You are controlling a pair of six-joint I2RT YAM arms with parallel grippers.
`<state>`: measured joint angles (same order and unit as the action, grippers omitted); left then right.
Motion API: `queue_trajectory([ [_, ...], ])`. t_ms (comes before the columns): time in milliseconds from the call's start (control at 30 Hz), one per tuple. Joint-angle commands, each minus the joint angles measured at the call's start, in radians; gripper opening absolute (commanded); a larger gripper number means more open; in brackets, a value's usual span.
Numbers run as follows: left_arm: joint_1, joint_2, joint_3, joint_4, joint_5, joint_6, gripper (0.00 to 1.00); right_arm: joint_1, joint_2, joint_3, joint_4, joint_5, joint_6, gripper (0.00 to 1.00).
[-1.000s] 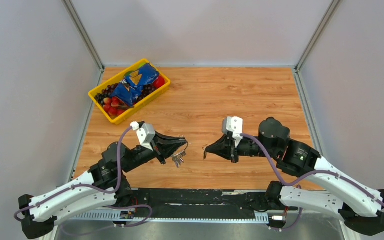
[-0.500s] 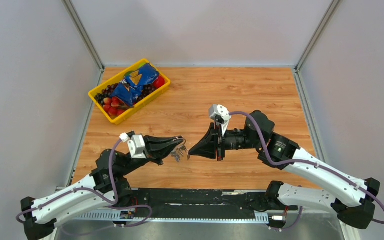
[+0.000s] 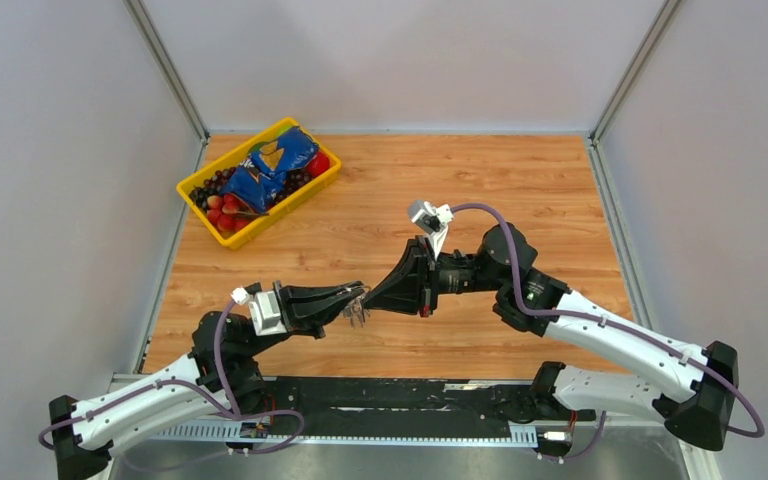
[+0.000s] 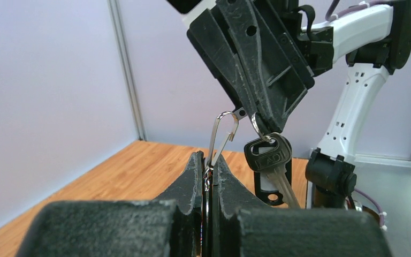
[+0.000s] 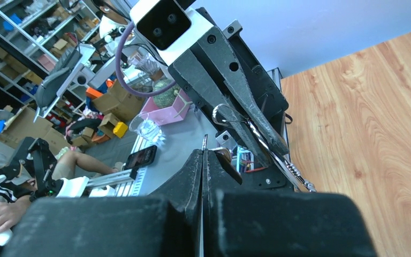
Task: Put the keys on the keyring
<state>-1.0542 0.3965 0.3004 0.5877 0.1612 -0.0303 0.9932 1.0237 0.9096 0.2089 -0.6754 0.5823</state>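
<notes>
thin silver wire keyring (image 4: 223, 135): held in mid-air over the near-centre of the wooden table (image 3: 520, 190), between the two gripper tips.

left to right:
- back left corner of the table: yellow plastic basket (image 3: 200, 215), well apart from the arms. it holds a crumpled blue bag (image 3: 270, 165) on top of red fruit (image 3: 222, 210) and dark berries.
- left gripper (image 4: 207, 160): reaches right, roughly level. its jaws are clenched on the lower end of the keyring, and the wire runs down into the slit between the fingers. the rest of the loop sticks up past the fingertips and looks narrow in the left wrist view, nearly edge-on.
- top view: a small cluster of silver keys (image 3: 357, 316) hangs just under the left tips, clear of the table. it is too small there to count the keys or pick out any tag.
- right gripper (image 4: 256, 120): comes in from the right, angled down and pointing left, nose to nose with the left one. its tips touch, or sit just beside, the top bend of the loop; i cannot tell which.
- its jaws are clamped tight. the right wrist view shows a thin metal sliver between the fingertips.
- silver key with a black plastic head (image 4: 267, 152): hangs blade-down from those right tips by a small silver loop, just right of the keyring wire. i cannot tell whether it is threaded onto the wire.
</notes>
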Motion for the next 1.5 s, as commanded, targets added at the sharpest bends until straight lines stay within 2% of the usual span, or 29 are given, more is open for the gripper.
queue_trajectory([
  [0, -0.004, -0.017, -0.001, 0.114, 0.035, 0.025, 0.00, -0.005, 0.010, -0.002, 0.118, -0.020, 0.065, 0.00],
  [467, -0.004, -0.018, -0.006, 0.125, 0.052, 0.027, 0.00, -0.004, 0.086, 0.005, 0.199, 0.005, 0.156, 0.00],
  [800, -0.006, -0.017, -0.006, 0.126, 0.064, 0.025, 0.00, -0.005, 0.070, 0.014, 0.220, 0.028, 0.156, 0.00],
  [1467, -0.005, 0.000, -0.003, 0.124, 0.055, 0.024, 0.00, 0.003, 0.069, 0.032, 0.321, -0.034, 0.237, 0.00],
])
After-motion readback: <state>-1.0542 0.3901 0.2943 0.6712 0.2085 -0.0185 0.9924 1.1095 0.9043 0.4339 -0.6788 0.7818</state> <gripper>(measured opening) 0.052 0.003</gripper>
